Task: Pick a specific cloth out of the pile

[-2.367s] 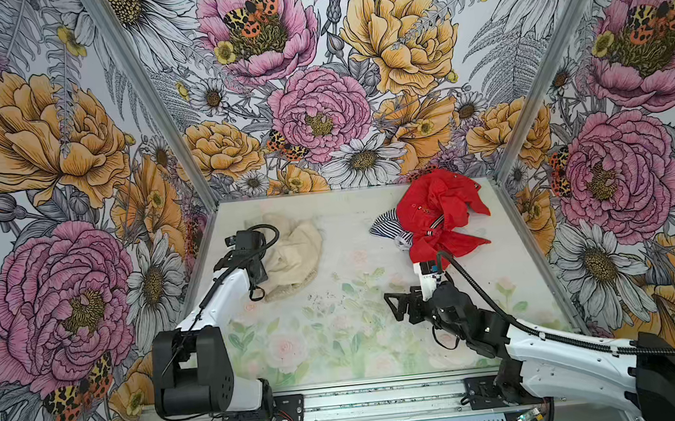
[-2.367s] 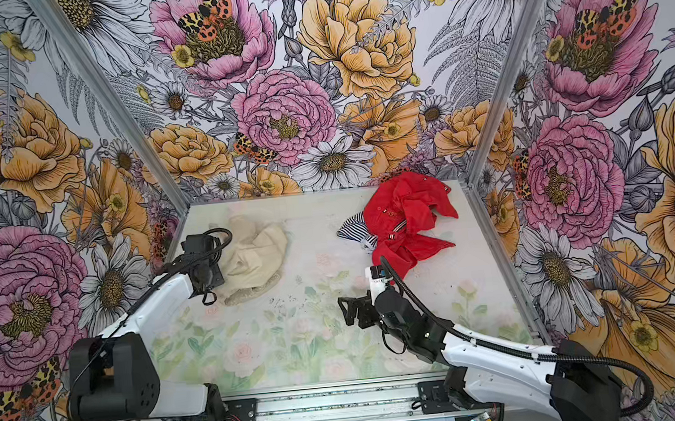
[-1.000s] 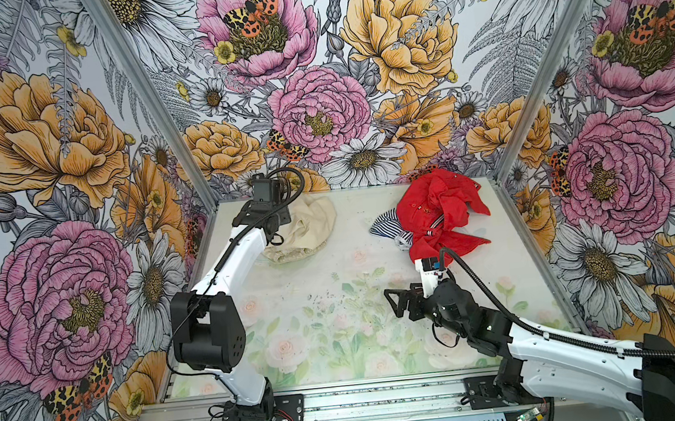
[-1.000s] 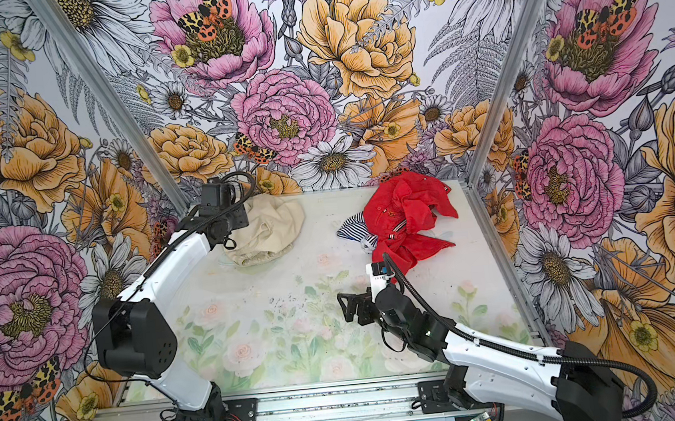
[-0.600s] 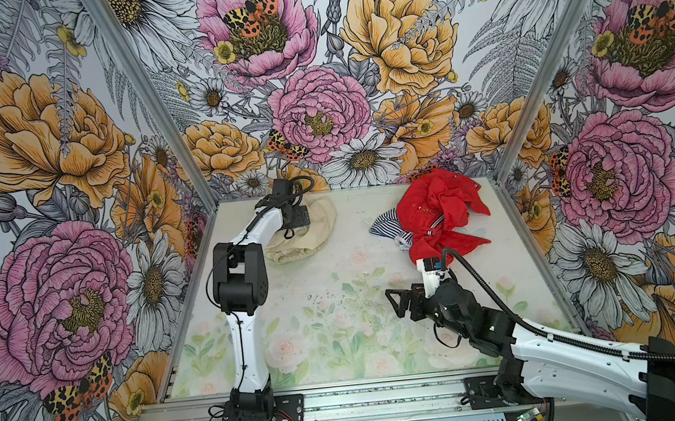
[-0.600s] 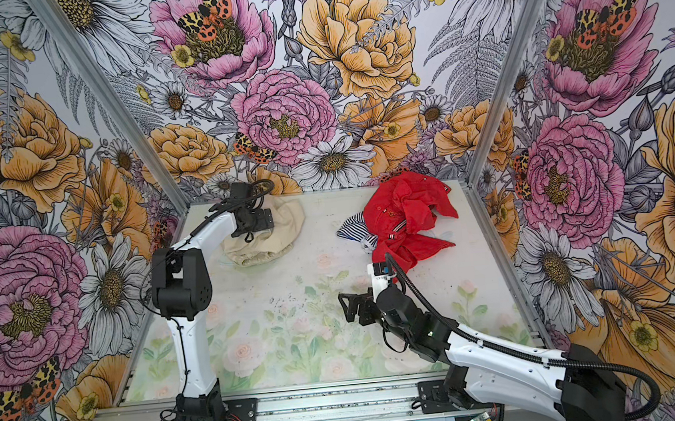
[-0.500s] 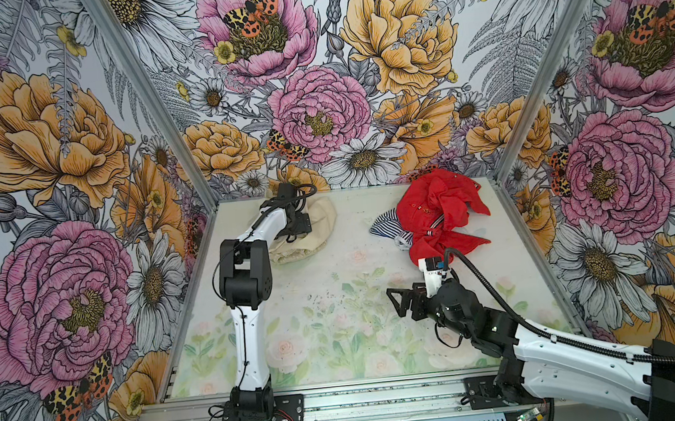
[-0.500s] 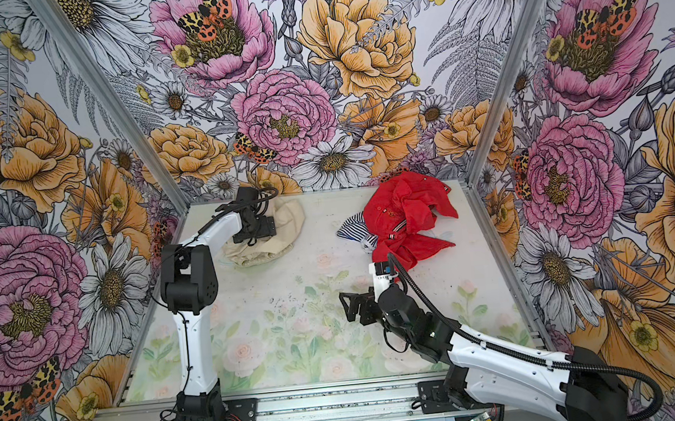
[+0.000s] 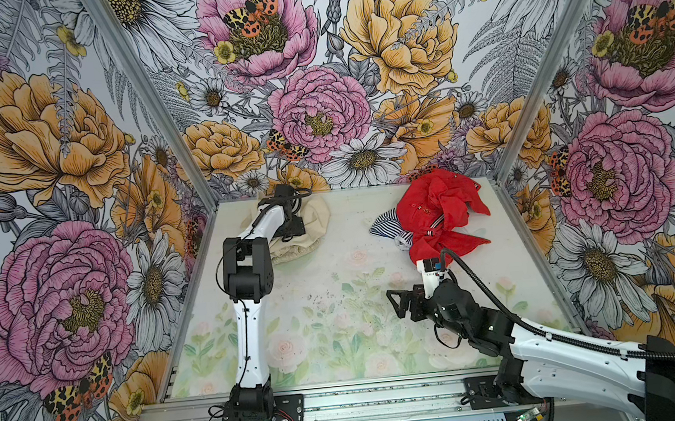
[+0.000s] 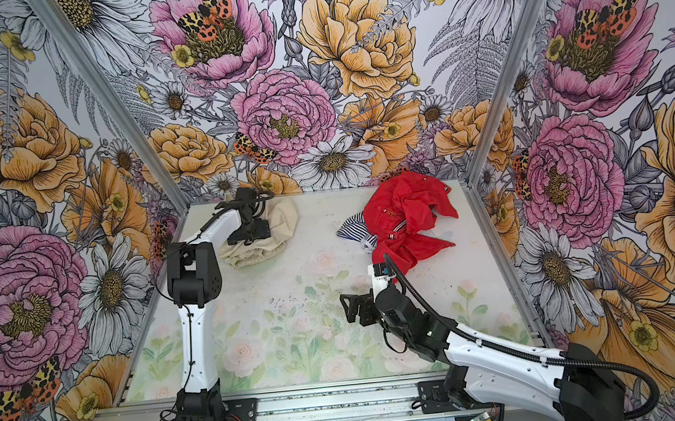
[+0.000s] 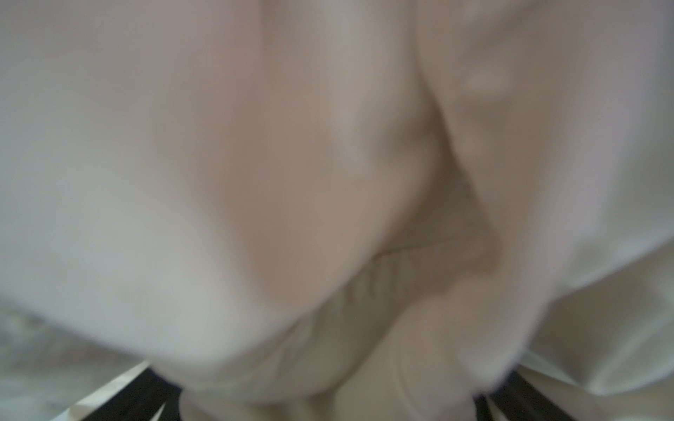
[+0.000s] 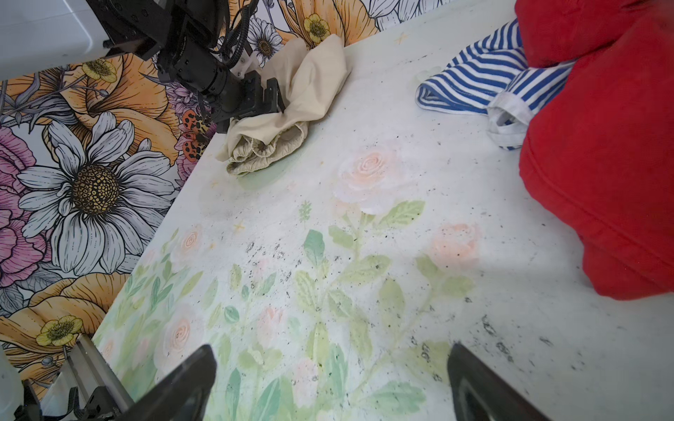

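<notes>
L gripper (image 9: pixel 293 228) is opening wide, dropping cloth (image 9: pixel 316 217) at tabletop's (image 9: pixel 334 287) far-left corner, well apart from pile (image 9: pixel 436 211): pick looking done; R gripper (image 9: pixel 396 304) hanging open.

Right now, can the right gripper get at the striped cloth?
Probably yes: the right gripper is open with bare table ahead, and part of the striped cloth lies uncovered beside the red jacket.

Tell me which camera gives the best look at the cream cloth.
The right wrist view: the cream cloth shows nearly whole and sharp, folds and gathered hem included. In both top views the cloth is small and partly behind the left arm. The left wrist view is filled with its blurred fabric.
</notes>
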You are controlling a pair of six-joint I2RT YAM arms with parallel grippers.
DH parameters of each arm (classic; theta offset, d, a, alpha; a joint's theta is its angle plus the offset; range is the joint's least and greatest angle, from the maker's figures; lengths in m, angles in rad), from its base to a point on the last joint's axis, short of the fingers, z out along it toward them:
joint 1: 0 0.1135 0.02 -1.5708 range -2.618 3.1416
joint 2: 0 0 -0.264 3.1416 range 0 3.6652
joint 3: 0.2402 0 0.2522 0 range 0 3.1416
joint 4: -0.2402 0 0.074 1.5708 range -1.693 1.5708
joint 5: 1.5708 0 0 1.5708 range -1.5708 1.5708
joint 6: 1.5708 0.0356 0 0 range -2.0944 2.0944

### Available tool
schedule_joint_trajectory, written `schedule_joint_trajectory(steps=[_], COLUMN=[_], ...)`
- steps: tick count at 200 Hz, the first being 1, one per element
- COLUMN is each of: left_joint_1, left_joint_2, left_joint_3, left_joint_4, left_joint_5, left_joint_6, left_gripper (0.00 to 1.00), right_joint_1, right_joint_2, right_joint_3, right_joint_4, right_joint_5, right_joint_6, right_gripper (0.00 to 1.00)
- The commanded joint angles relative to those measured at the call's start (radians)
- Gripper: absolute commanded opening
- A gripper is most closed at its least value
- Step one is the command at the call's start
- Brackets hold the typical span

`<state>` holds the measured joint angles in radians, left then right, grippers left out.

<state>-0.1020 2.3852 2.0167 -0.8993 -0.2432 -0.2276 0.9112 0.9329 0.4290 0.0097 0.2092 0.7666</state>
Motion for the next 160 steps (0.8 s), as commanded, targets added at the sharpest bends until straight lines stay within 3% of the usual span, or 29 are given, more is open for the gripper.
schedule_joint_trajectory(steps=[1,38,84,127,160], left_joint_1=[0.077,0.081,0.044,0.051,0.049], left_joint_2=[0.057,0.011,-0.220,-0.542,-0.862], left_joint_3=[-0.007,0.014,-0.069,-0.309,-0.570], left_joint_4=[-0.064,-0.048,-0.009,0.133,0.303], left_joint_5=[-0.035,0.018,0.013,0.027,0.130], left_joint_6=[0.022,0.061,0.033,-0.019,-0.017], left_gripper=[0.99,0.99,0.99,0.99,0.99], right_joint_1=[0.002,0.002,0.000,0.001,-0.001], right_joint_2=[0.011,0.025,-0.026,-0.106,-0.183], right_joint_3=[0.037,0.048,0.074,0.058,0.053], right_joint_4=[0.004,0.004,-0.032,-0.047,-0.100], right_joint_5=[0.011,0.011,0.035,0.042,0.064], right_joint_6=[-0.013,-0.016,-0.043,-0.036,-0.046], right_gripper=[0.99,0.99,0.99,0.99,0.99])
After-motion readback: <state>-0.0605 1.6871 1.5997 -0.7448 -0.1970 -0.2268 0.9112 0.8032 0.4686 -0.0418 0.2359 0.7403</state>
